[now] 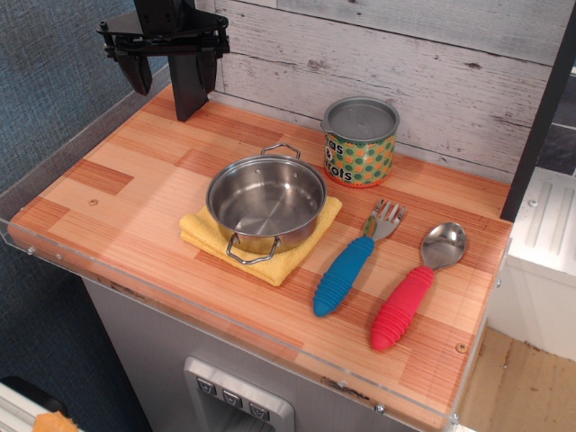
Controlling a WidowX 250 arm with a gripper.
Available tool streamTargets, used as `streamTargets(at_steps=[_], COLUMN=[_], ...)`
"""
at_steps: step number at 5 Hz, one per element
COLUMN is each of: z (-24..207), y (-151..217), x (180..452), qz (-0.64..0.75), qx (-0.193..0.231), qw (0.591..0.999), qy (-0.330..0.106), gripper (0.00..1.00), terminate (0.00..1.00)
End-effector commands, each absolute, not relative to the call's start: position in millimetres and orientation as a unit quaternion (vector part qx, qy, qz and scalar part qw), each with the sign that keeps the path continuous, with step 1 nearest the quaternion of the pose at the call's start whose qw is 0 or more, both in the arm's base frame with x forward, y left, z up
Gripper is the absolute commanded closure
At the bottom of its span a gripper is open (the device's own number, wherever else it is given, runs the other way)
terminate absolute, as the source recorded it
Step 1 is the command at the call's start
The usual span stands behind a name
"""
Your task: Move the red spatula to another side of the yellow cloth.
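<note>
- The yellow cloth [203, 229] lies folded on the wooden worktop [117, 193], near the middle, and serves here as the landmark.
- A small steel pot [266, 200] stands on the yellow cloth, covering most of it; the fabric shows at the pot's left, front and right edges.
- The red spatula [416, 288] lies flat on the worktop well to the right of the yellow cloth, silver head pointing away from the front edge, red ribbed handle toward it.
- A blue-handled fork [353, 261] lies between the yellow cloth and the red spatula, roughly parallel to the spatula, touching neither.
- A tin can [360, 142] with a patterned label stands behind and to the right of the yellow cloth, against the plank wall.
- The end effector [171, 67] hangs above the far left corner, well behind and left of the yellow cloth, its fingers spread apart and holding nothing.
</note>
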State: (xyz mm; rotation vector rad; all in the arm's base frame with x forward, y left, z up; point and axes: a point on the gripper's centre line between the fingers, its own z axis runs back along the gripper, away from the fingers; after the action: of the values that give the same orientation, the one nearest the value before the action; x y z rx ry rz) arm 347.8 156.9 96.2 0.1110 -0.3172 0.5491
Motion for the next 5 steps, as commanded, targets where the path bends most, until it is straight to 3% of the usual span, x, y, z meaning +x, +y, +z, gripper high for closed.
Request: streamTargets(at_steps=[1, 2, 5], z=[96, 95, 113], y=[157, 138, 64], x=[348, 344, 326], qz=[0.27, 0.251, 0.145], qx=[0.055, 0.063, 0.031], qw=[0.949, 0.953, 0.972], qy=[-0.156, -0.156, -0.183], gripper=[0.0, 0.0, 0.0], terminate=[0.0, 0.0, 0.0])
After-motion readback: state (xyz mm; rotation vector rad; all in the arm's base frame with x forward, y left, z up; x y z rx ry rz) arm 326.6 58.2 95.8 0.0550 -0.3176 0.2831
